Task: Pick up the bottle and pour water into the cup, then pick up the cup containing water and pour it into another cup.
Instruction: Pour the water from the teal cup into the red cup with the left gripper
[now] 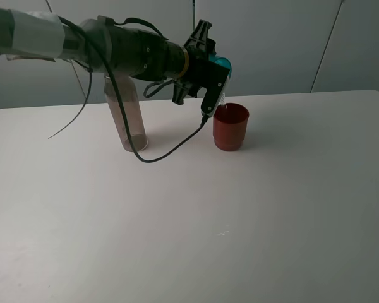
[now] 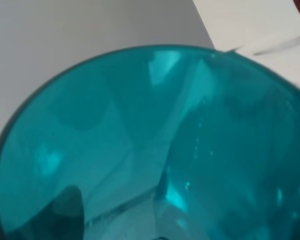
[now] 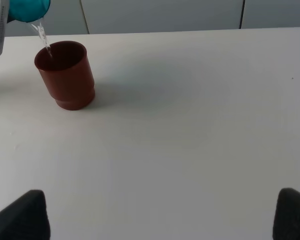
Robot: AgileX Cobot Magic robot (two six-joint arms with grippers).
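Pouring under way: left tool (image 1: 216,81) pinches the teal cup (image 1: 223,64), tipped over the red cup (image 1: 231,126) on the table (image 1: 271,208) — thin stream falling in. Thin plastic, light, likely slick; grip mid-wall. Right tool's tips (image 3: 20,212) spread, idle. Bottle (image 1: 127,117) upright.

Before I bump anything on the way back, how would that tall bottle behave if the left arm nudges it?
The bottle would probably tip easily: it stands tall and slim on a small base. It looks nearly empty, so likely light and quick to slide or topple. With no cap visible, any leftover water could spill. The arm cable trails right beside it.
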